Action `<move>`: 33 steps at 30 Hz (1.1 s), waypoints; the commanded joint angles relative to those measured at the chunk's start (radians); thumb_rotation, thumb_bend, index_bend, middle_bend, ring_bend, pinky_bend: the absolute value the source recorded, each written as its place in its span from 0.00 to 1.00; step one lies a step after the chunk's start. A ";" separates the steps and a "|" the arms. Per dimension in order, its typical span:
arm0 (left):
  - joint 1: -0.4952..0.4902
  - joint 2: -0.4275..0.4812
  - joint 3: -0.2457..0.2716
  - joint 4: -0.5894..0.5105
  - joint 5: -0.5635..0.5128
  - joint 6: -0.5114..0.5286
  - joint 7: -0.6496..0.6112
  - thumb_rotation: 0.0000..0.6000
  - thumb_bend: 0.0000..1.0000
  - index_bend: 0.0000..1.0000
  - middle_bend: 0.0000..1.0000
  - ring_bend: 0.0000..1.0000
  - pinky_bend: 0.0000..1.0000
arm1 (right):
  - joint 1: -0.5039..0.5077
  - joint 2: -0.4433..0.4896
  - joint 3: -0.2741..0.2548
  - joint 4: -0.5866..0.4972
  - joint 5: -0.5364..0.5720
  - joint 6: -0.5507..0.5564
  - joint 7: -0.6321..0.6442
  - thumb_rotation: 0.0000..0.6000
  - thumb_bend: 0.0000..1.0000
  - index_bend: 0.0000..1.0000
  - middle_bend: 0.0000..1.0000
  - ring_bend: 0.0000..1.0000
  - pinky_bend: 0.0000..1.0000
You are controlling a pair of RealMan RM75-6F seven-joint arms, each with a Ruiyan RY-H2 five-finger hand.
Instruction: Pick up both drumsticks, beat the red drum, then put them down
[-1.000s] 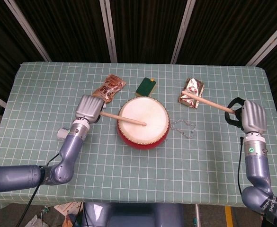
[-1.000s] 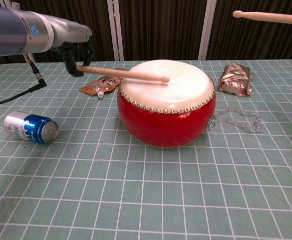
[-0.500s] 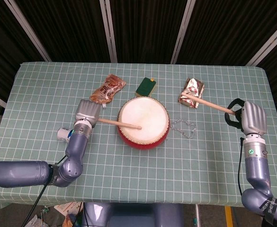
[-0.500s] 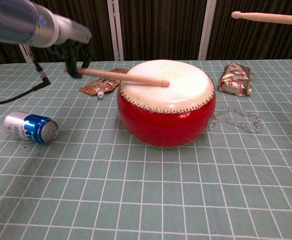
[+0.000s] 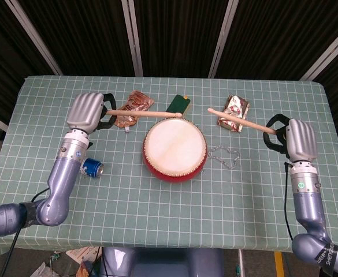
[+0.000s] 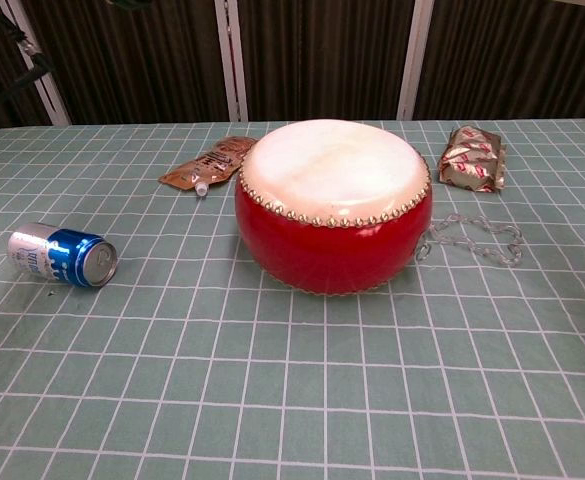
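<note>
Both hands (image 5: 86, 111) (image 5: 296, 137) grip drumsticks (image 5: 140, 113) (image 5: 241, 121) above red drum (image 5: 174, 149).

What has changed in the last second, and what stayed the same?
The left robot hand lifted its drumstick off the red drum, up and back toward the far left; it has left the chest view. The right robot hand swung its drumstick slightly inward. Both sticks remain held. Drum, can and packets stayed put.

drumsticks (image 5: 143, 113) (image 5: 241, 120): 2 | drum (image 6: 333, 204): 1 | can (image 6: 62, 255): 1 | snack packets (image 6: 208, 163) (image 6: 473, 157): 2 | chain (image 6: 472, 240): 1 | green card (image 5: 178, 105): 1
</note>
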 commanded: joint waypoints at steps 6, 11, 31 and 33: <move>0.035 0.044 -0.004 0.007 0.031 -0.037 -0.070 1.00 0.54 0.76 1.00 1.00 1.00 | 0.040 -0.037 -0.021 -0.014 -0.012 -0.032 -0.066 1.00 0.64 0.97 1.00 1.00 1.00; 0.055 0.062 0.012 0.025 0.047 -0.066 -0.102 1.00 0.54 0.76 1.00 1.00 1.00 | 0.097 -0.128 -0.064 0.022 -0.004 -0.052 -0.176 1.00 0.64 0.97 1.00 1.00 1.00; 0.079 0.060 0.058 0.082 0.110 -0.150 -0.185 1.00 0.54 0.76 1.00 1.00 1.00 | 0.219 -0.321 -0.132 0.130 0.081 0.181 -0.800 1.00 0.64 0.97 1.00 1.00 1.00; 0.075 0.063 0.056 0.057 0.112 -0.133 -0.172 1.00 0.54 0.76 1.00 1.00 1.00 | 0.192 -0.276 -0.110 0.074 0.054 0.211 -0.747 1.00 0.64 0.97 1.00 1.00 1.00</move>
